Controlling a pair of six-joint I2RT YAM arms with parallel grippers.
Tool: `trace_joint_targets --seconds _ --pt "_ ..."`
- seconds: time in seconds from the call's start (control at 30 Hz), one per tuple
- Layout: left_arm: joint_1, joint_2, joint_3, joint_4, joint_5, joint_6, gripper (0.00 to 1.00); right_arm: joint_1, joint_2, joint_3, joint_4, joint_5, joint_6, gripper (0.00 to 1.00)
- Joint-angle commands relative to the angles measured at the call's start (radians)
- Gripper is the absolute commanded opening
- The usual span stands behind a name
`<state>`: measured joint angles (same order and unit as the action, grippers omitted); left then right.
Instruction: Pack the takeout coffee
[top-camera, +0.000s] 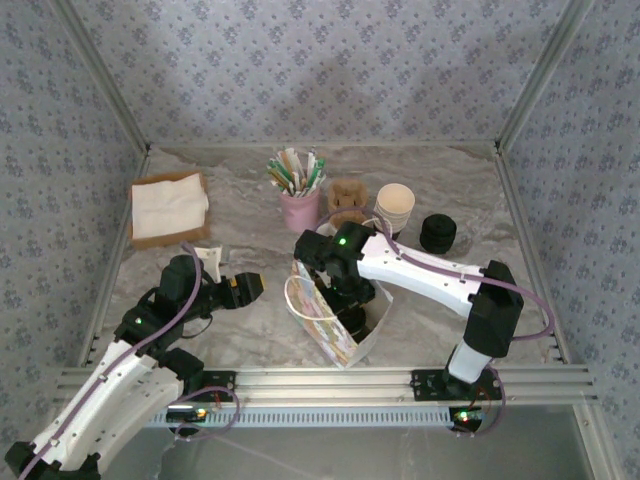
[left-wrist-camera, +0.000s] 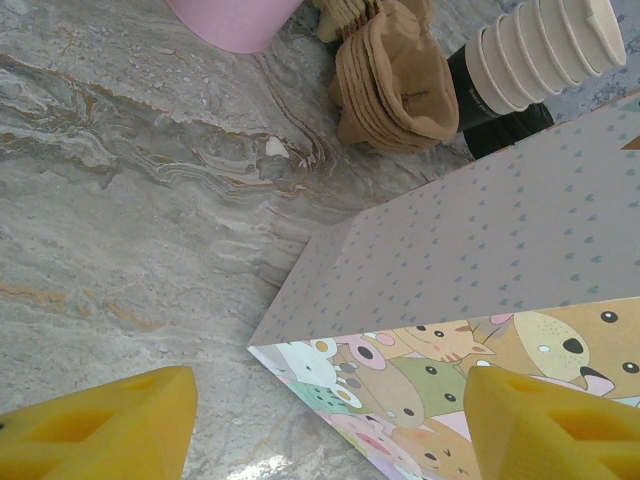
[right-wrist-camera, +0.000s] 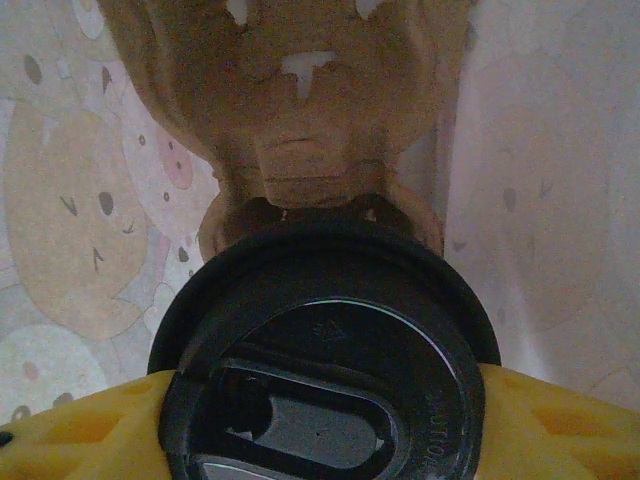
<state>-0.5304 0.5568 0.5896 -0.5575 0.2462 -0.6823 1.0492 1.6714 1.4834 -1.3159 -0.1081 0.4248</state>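
The takeout coffee (right-wrist-camera: 325, 350) shows its round black lid from above, down inside the cartoon-animal paper bag (top-camera: 335, 335). My right gripper (right-wrist-camera: 325, 425) is shut on it, a yellow finger (right-wrist-camera: 80, 435) pressed against each side of the lid. Just beyond the cup, a brown pulp carrier (right-wrist-camera: 300, 100) lies in the bag. In the top view the right gripper (top-camera: 350, 300) reaches down into the bag's open mouth. My left gripper (top-camera: 248, 287) stands open and holds nothing, just left of the bag. Its yellow fingers (left-wrist-camera: 110, 430) hang in the air without touching the bag.
Behind the bag stand a pink holder (top-camera: 300, 210) of straws, a stack of pulp carriers (top-camera: 348, 200), a stack of lidless cream cups (top-camera: 394, 208) and a pile of black lids (top-camera: 437, 233). A tray of napkins (top-camera: 168, 208) sits far left. Patterned walls close in three sides.
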Motion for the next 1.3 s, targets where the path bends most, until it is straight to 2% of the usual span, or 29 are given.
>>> trace_joint_targets --seconds 0.0,1.27 --pt "-0.006 -0.014 0.007 -0.009 -0.005 0.003 0.71 -0.002 0.01 -0.036 0.002 0.004 -0.013 0.66" --pt "-0.006 -0.014 0.014 -0.01 -0.01 0.007 0.71 -0.018 0.011 -0.064 0.03 0.001 -0.016 0.66"
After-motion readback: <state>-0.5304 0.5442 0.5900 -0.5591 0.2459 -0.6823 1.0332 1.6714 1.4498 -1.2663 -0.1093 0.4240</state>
